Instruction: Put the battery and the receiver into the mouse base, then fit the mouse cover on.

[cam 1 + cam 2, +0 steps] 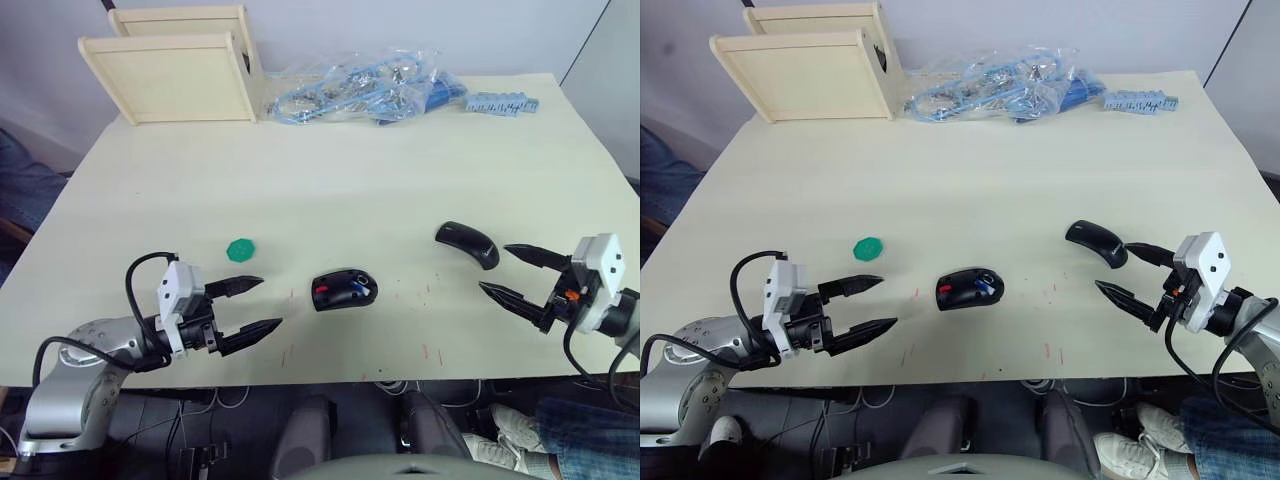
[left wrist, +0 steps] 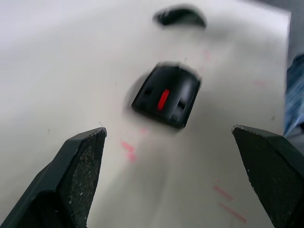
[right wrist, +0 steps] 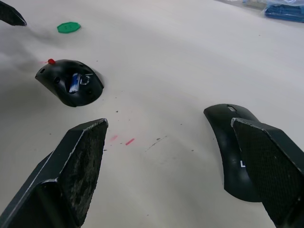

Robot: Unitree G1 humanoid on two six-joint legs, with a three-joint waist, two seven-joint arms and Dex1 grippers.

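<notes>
At the table's near edge, the left gripper (image 1: pixel 262 305) and right gripper (image 1: pixel 496 270) both hang wide open, holding nothing. Between them sits the mouse base (image 1: pixel 344 289), a black oval; the right wrist view shows the blue battery (image 3: pixel 74 82) lying in its compartment. Beside the right gripper lies the smooth, curved mouse cover (image 1: pixel 467 243). Farther off, a green disc (image 1: pixel 241 249).

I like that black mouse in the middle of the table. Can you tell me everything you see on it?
The mouse base is a black oval body, plastic by its look, lying open-side up on the table between both open tools, touched by neither. A red part shows at one end, and the blue battery sits inside. The mouse cover lies apart, towards the right tool.
</notes>
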